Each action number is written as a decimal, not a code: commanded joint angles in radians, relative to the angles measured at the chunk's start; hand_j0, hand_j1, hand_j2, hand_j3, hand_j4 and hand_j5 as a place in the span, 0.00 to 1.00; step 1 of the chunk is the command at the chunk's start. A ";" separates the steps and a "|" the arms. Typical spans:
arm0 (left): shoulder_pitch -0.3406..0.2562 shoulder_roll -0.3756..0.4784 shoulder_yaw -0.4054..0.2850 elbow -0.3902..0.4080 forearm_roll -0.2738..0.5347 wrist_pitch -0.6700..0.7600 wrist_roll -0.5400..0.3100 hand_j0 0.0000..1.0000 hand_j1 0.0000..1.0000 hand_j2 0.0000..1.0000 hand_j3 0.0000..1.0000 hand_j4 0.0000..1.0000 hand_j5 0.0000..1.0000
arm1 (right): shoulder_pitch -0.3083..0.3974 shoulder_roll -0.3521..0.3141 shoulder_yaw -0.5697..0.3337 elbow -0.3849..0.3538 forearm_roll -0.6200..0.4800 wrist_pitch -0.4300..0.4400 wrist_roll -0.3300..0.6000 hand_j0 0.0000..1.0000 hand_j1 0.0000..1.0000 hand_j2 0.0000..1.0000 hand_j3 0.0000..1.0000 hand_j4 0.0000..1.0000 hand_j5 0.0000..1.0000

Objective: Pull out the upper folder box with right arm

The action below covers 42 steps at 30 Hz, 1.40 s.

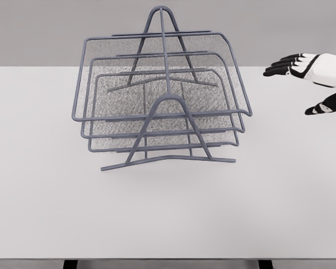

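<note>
A blue-grey wire rack (168, 159) with three stacked mesh trays stands on the white table (168, 218), left of middle. The upper tray (157, 115) is the widest; its front rail juts out past the two trays below. My right hand (302, 84) hovers at the right edge, well to the right of the rack. Its black-tipped fingers (280, 66) are spread toward the rack, the thumb (319, 107) hangs below them, and it holds nothing. Only the hand shows; the arm is cut off by the frame's edge.
The rack's A-shaped end frames (167, 101) rise at front and back of the trays. A grey wall runs behind the table's far edge. Two dark table legs show at the bottom.
</note>
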State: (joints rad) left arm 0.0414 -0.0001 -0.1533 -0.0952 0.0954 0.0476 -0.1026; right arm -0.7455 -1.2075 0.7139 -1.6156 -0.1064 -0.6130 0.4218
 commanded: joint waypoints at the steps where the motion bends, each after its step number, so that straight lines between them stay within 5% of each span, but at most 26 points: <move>1: 0.000 0.000 0.000 0.000 0.001 0.000 0.000 1.00 1.00 1.00 1.00 1.00 1.00 | 0.000 0.020 -0.001 0.008 0.004 0.002 0.002 1.00 1.00 1.00 1.00 1.00 1.00; 3: 0.000 0.000 0.000 0.000 0.000 0.000 0.000 1.00 1.00 1.00 1.00 1.00 1.00 | 0.009 0.121 -0.027 0.039 0.080 0.002 0.050 1.00 1.00 1.00 1.00 1.00 1.00; 5: 0.000 0.000 0.000 0.000 0.000 0.000 0.000 1.00 1.00 1.00 1.00 1.00 1.00 | 0.123 0.318 -0.322 0.034 0.359 0.002 0.077 1.00 1.00 1.00 1.00 1.00 1.00; 6: 0.000 0.000 0.000 0.000 0.000 0.000 0.000 1.00 1.00 1.00 1.00 1.00 1.00 | 0.156 0.339 -0.386 0.049 0.375 0.002 0.114 1.00 1.00 1.00 1.00 1.00 1.00; 9: 0.000 0.000 0.000 0.000 0.000 0.000 0.000 1.00 1.00 1.00 1.00 1.00 1.00 | 0.120 0.339 -0.386 0.166 0.373 0.002 0.109 1.00 1.00 1.00 1.00 1.00 1.00; 13: 0.000 0.000 0.000 0.000 0.000 0.000 0.001 1.00 1.00 1.00 1.00 1.00 1.00 | 0.063 0.393 -0.329 0.229 0.378 0.002 0.107 1.00 1.00 1.00 1.00 1.00 1.00; 18: 0.000 0.000 0.000 0.002 0.000 0.000 0.000 1.00 1.00 1.00 1.00 1.00 1.00 | 0.060 0.437 -0.234 0.215 0.381 0.002 0.107 1.00 1.00 1.00 1.00 1.00 1.00; 25: 0.000 0.000 0.000 0.000 0.000 0.000 0.000 1.00 1.00 1.00 1.00 1.00 1.00 | 0.044 0.414 -0.235 0.083 0.376 0.002 0.107 1.00 1.00 1.00 1.00 1.00 1.00; 42: 0.000 0.000 0.000 0.000 0.000 0.000 0.000 1.00 1.00 1.00 1.00 1.00 1.00 | 0.097 0.376 -0.183 0.122 0.462 0.002 0.110 1.00 1.00 1.00 1.00 1.00 1.00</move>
State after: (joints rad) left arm 0.0414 -0.0001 -0.1532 -0.0953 0.0953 0.0476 -0.1026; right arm -0.6489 -0.8236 0.5297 -1.4988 0.3216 -0.6086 0.5315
